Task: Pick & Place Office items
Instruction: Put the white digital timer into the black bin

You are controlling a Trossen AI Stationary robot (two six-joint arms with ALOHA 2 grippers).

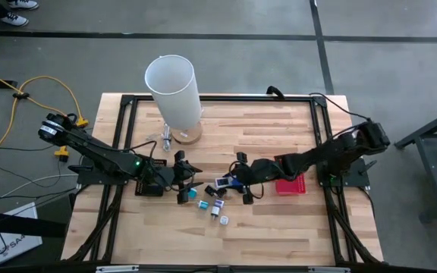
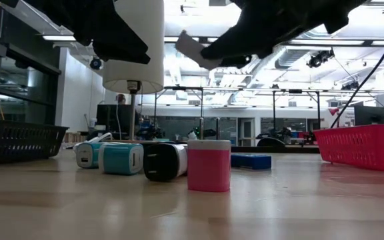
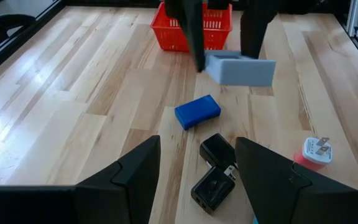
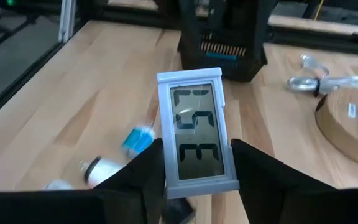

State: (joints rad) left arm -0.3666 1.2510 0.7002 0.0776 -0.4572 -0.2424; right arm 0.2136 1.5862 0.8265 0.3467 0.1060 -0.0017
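My right gripper (image 1: pixel 235 180) hangs over the middle of the table, shut on a small grey digital clock (image 4: pixel 194 134) with an LCD face. My left gripper (image 3: pixel 197 149) stands open just left of it, above the table, with nothing between its fingers. On the wood below lie the other office items: a blue block (image 3: pixel 197 112), two black adapters (image 3: pixel 213 168), a pink and white plug (image 3: pixel 316 152), a teal piece (image 4: pixel 138 140) and white pieces (image 4: pixel 98 168). The red basket (image 1: pixel 290 184) sits under the right arm. My right gripper pinches the clock between its two fingers by the two long side edges (image 4: pixel 165 158), at the clock's lower half. The fingers slant down from the table's right side and lie along the clock. The clock is lifted clear (image 2: pixel 195 50), well above the items on the table.
A tall white cylinder (image 1: pixel 173 85) on a round wooden base (image 4: pixel 353 124) stands at the far middle. A black basket (image 2: pixel 19 140) sits under the left arm. A black frame (image 1: pixel 321 129) edges the table. Bare wood lies along the near edge.
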